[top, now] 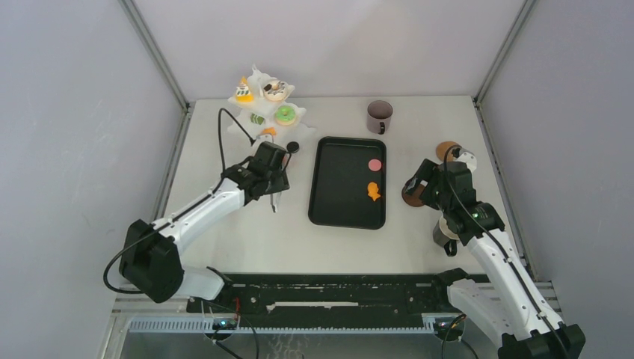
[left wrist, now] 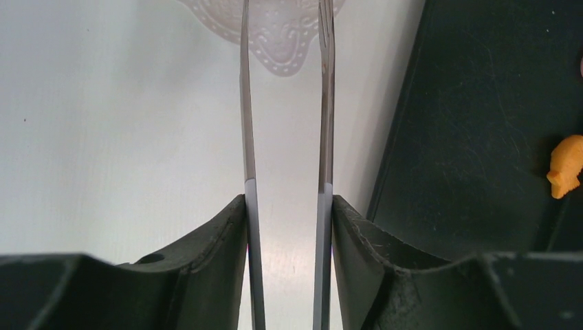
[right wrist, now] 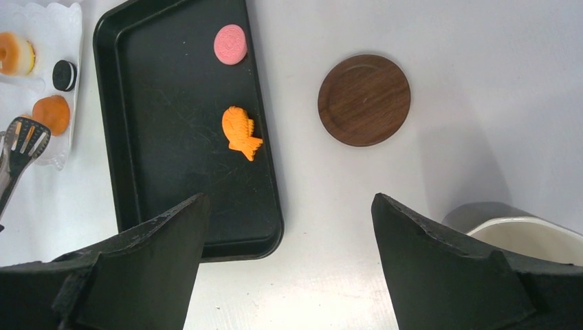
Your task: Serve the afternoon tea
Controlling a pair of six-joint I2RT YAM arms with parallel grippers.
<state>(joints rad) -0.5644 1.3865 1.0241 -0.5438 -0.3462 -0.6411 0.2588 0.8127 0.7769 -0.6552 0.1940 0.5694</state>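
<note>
My left gripper [top: 275, 170] is shut on metal tongs [left wrist: 249, 124], whose blades run forward between my fingers toward the doily edge of the white stand [left wrist: 275, 48]. The tongs' tips [right wrist: 24, 134] lie by an orange doughnut [right wrist: 51, 113] and a black cookie [right wrist: 64, 75]. A pink cookie [top: 375, 164] and an orange fish pastry [top: 372, 192] lie in the black tray [top: 318, 187]. My right gripper [top: 419, 187] is open and empty above the table, right of the tray. One dark mug [top: 379, 116] stands at the back. Another mug [right wrist: 522, 230] is just right of my right fingers.
The three-tiered stand [top: 301, 112] at the back left holds several pastries. A brown wooden coaster [right wrist: 364, 100] lies right of the tray, and a second coaster [top: 447, 148] lies behind the right gripper. Grey walls close in both sides.
</note>
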